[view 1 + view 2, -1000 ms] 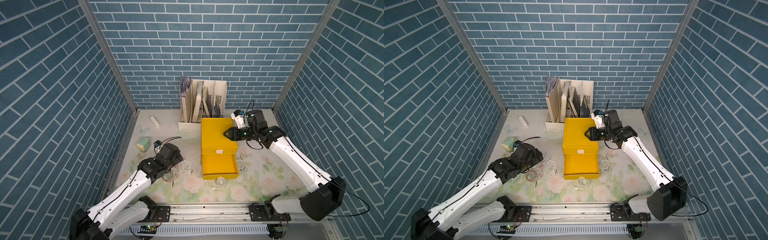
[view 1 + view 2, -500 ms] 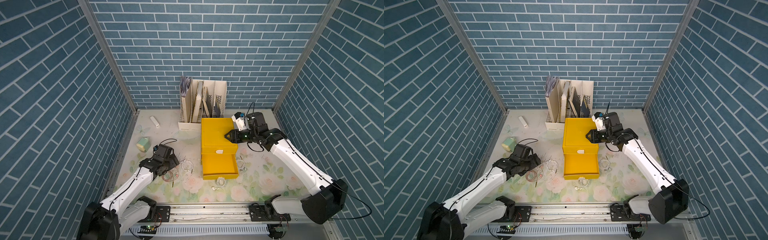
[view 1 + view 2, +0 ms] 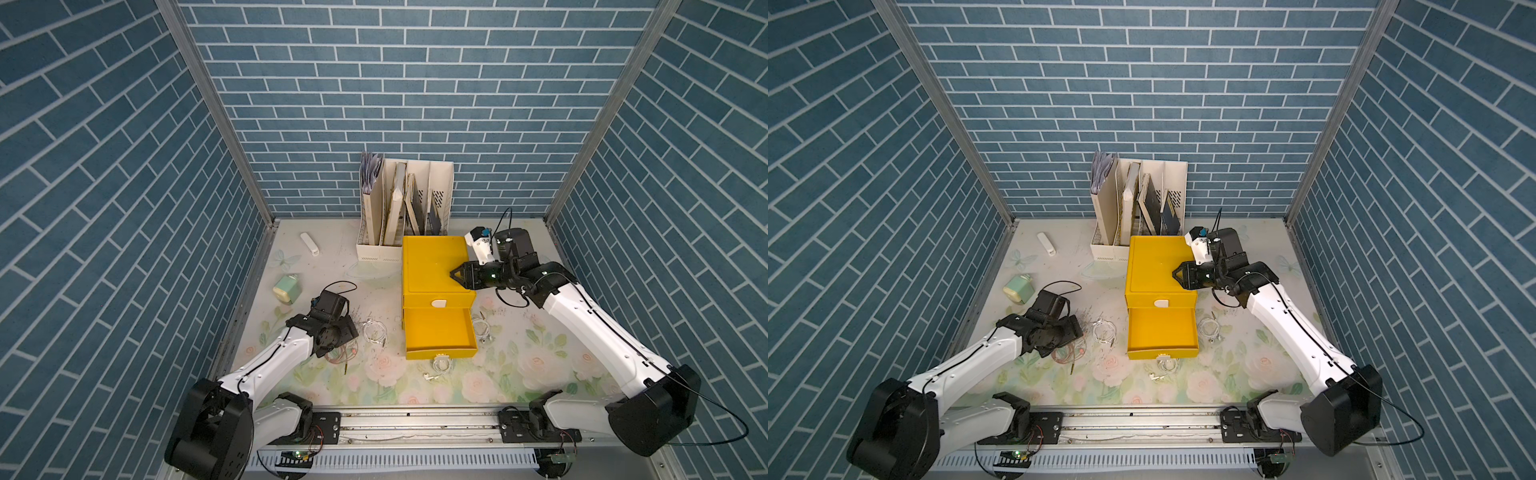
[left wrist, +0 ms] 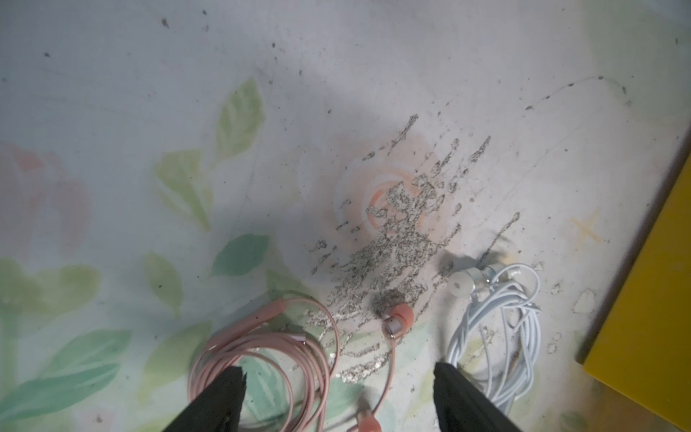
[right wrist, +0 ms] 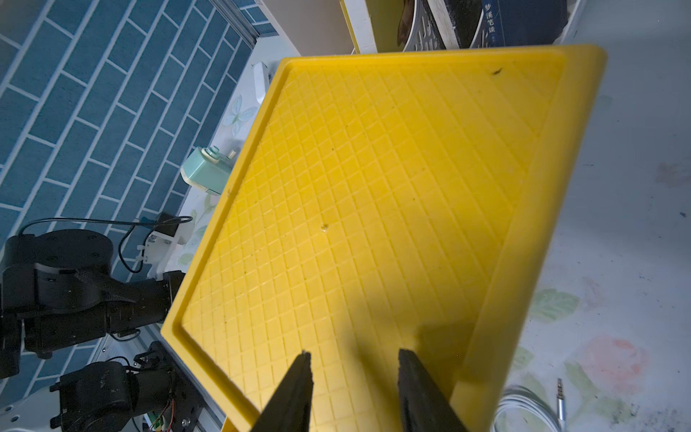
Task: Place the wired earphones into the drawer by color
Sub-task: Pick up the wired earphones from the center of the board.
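Left end effector gapes over earphones, wrist-view only

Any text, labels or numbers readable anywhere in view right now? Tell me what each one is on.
"梦溪笔谈": white characters running down the spine of the dark blue book in the white file holder, right wrist view.
Smaller print beneath that title: too small to read.
Yellow drawer unit, pink earphones, white earphones, mint-green box: no lettering visible.
Top views: nothing large enough to read.
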Robot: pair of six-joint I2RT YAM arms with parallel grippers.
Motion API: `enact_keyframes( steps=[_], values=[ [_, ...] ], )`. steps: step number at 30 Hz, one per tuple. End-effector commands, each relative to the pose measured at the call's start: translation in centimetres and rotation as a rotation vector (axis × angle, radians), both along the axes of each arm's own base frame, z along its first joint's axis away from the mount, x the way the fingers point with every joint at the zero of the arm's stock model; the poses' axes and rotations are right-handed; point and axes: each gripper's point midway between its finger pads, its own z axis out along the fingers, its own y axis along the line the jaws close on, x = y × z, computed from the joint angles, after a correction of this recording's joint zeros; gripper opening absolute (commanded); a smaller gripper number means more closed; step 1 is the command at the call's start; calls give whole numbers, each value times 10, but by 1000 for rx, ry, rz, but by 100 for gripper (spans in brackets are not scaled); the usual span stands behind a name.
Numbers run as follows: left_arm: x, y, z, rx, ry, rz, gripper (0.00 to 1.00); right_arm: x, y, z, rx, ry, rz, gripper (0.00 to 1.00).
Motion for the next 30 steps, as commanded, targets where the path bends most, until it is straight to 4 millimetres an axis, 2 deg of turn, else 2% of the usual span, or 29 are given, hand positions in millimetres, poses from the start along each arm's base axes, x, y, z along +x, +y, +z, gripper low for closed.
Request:
enact_keyframes(
  steps=[1,16,21,26,30],
  values=[
    [-6,5,-7,29,40,-23,83,-8,-8,-19,-53,35,2,41],
    [-17,8,-29,50,95,-46,69,-6,-7,-25,-55,45,0,39],
    [-19,8,-29,47,92,-52,61,-6,-8,-24,-57,41,-3,38],
    [-19,7,-31,46,92,-59,46,-5,-7,-25,-57,44,-2,38],
    [-19,6,-32,37,89,-65,43,-5,-8,-24,-59,40,-5,38]
  ],
)
